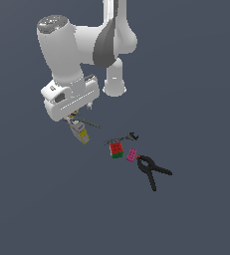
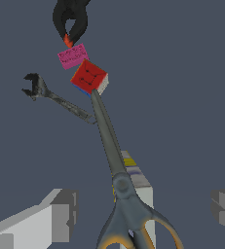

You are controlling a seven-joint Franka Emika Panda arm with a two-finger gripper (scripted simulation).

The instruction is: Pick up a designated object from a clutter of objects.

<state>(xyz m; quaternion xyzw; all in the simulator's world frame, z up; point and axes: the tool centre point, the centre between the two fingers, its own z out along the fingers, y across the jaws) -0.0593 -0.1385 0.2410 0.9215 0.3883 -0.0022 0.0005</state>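
Orange-brown loop handles mark the scissors (image 2: 120,194), which lie directly between the two fingers of the hand (image 2: 140,214); their thin dark grey blades point away from the hand toward the rest of the clutter. The fingers (image 2: 53,216) stand wide apart on either side of the handles, touching nothing. In the wrist view the scissors overlap the grey-and-yellow box (image 2: 136,177), also under the hand; whether they rest on it cannot be told. Beyond the blade tips, well apart from the hand, sits the red-green cube (image 2: 89,77), with the pink brick (image 2: 73,55) just past it and the black clamp (image 2: 70,19) farthest off. The dark wrench (image 2: 55,97) lies to one side of the blades. In the exterior view the white arm (image 1: 66,50) hangs over the box (image 1: 80,132) above the dark blue-grey table (image 1: 196,214).
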